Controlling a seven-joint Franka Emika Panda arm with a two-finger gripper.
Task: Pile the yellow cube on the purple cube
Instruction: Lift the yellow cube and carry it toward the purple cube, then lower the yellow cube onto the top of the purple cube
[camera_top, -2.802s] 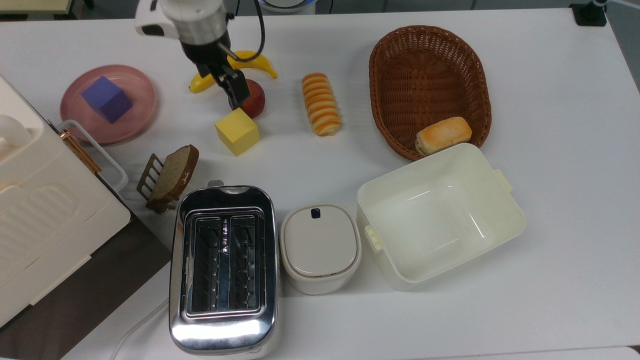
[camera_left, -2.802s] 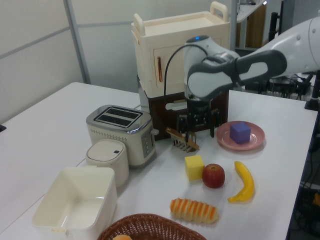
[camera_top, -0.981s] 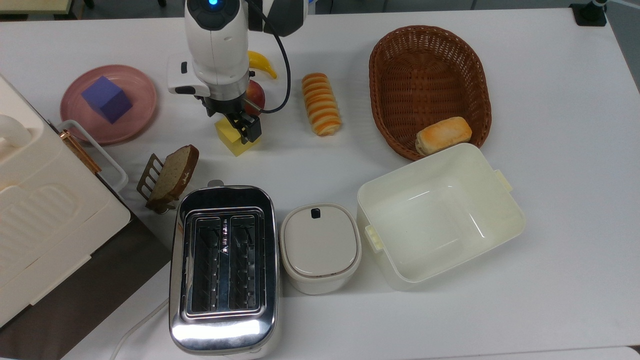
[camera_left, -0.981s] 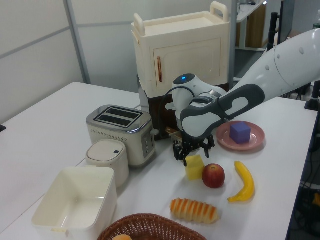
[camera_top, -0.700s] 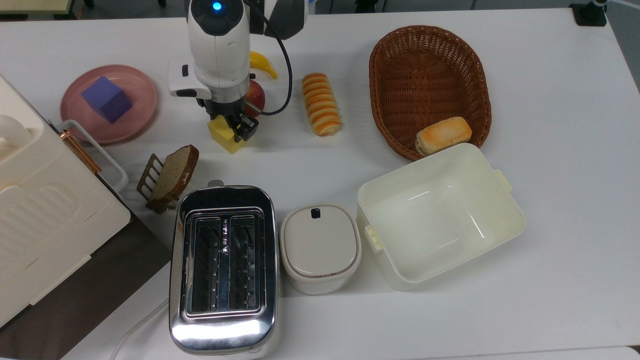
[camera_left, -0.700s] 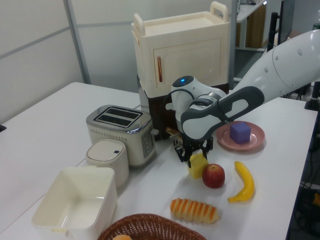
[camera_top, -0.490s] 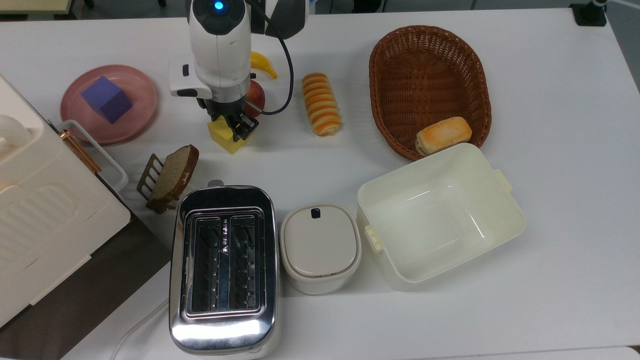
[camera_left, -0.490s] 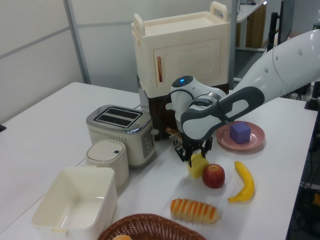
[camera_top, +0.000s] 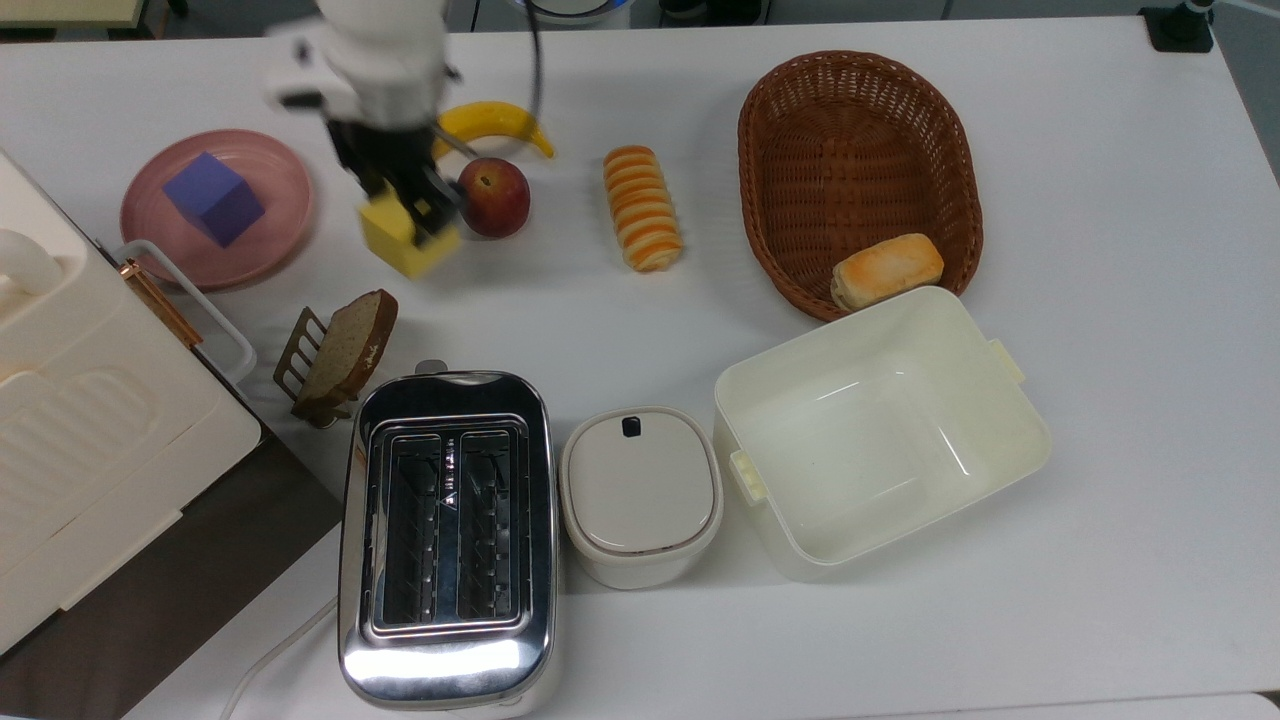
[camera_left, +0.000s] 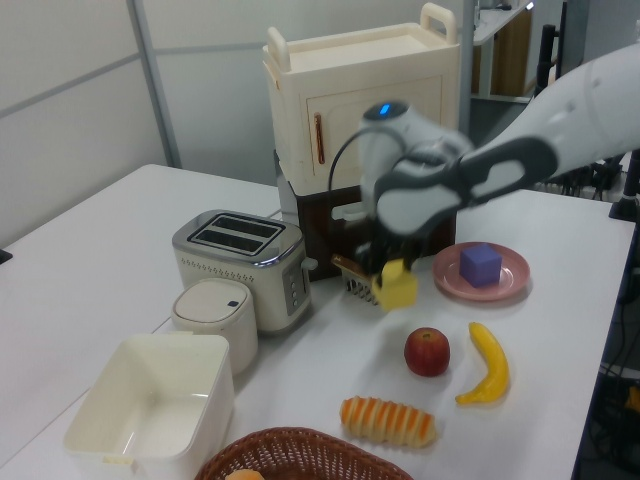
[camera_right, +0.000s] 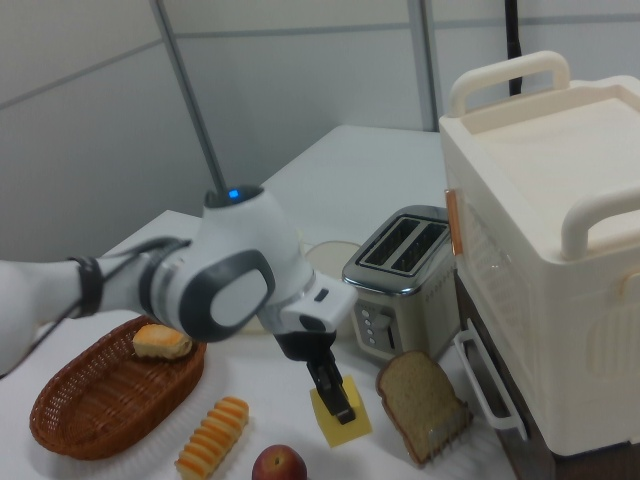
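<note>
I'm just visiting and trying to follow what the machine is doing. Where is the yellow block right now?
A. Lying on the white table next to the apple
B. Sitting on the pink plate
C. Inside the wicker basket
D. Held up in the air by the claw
D: the claw is clamped on the yellow cube, and in the left view the cube hangs clear above the table, short of the pink plate with the purple cube.

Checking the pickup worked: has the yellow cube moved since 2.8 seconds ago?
Yes. The yellow cube, held in the end effector, has lifted off the table and shifted toward the top view's left, away from the apple and nearer the pink plate.
</note>
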